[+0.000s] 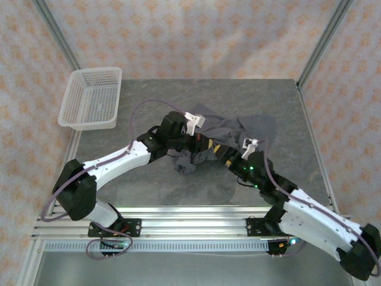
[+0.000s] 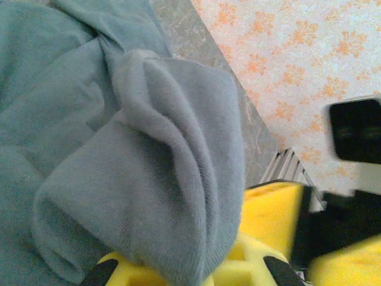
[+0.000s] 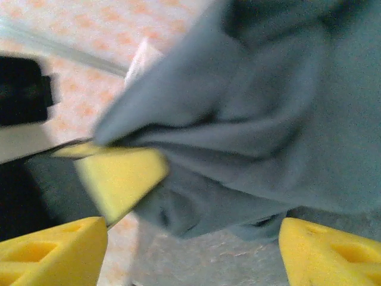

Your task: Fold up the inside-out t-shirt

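Observation:
The inside-out t-shirt [image 1: 233,127] lies crumpled in a dark slate-grey heap at the middle of the table. Both grippers meet over its near left part. My left gripper [image 1: 201,145] is shut on a thick fold of the t-shirt [image 2: 149,179], which rises from between its yellow jaws [image 2: 184,271]. My right gripper [image 1: 222,152] stands open right beside it. In the right wrist view its two yellow fingers [image 3: 53,253] are wide apart with only bare table between them [image 3: 193,241]. The t-shirt [image 3: 268,119] hangs just beyond them, pinched by the left gripper's yellow finger [image 3: 119,176].
A white mesh basket [image 1: 89,100] stands at the table's far left corner. Metal frame posts rise at the back corners. The grey table [image 1: 178,190] runs bare between the cloth and the near rail.

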Robot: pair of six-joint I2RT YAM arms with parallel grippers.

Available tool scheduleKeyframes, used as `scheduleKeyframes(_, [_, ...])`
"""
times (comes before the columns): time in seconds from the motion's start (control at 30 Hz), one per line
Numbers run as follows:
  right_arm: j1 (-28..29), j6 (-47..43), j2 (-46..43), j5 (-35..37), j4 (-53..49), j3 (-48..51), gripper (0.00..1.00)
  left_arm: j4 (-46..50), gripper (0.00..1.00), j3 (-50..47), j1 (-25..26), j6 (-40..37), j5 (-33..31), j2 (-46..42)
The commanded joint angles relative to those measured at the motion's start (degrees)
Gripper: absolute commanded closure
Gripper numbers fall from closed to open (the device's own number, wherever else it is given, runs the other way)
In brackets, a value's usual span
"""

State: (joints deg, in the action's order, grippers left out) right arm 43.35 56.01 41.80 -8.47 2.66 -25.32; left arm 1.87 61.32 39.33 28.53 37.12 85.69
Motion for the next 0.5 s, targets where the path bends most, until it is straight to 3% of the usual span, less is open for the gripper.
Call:
scheduleKeyframes(0.0, [0.20, 14.81, 2.63, 2.54, 16.67, 0.67, 0.20, -2.50, 1.00, 0.41, -0.04, 0.07, 1.18, -0.59])
scheduleKeyframes(0.27, [-0.51, 21.13, 6.83, 7.41, 21.40, 4.61, 0.20, -1.80, 1.00, 0.13, -0.04, -1.30, 2.17, -2.02])
scheduleKeyframes(0.47, [-1.20, 21.50, 9.79, 6.02, 17.56, 2.80, 0.31, -3.18, 1.00, -0.50, 0.51, -2.68, 4.00, -2.02])
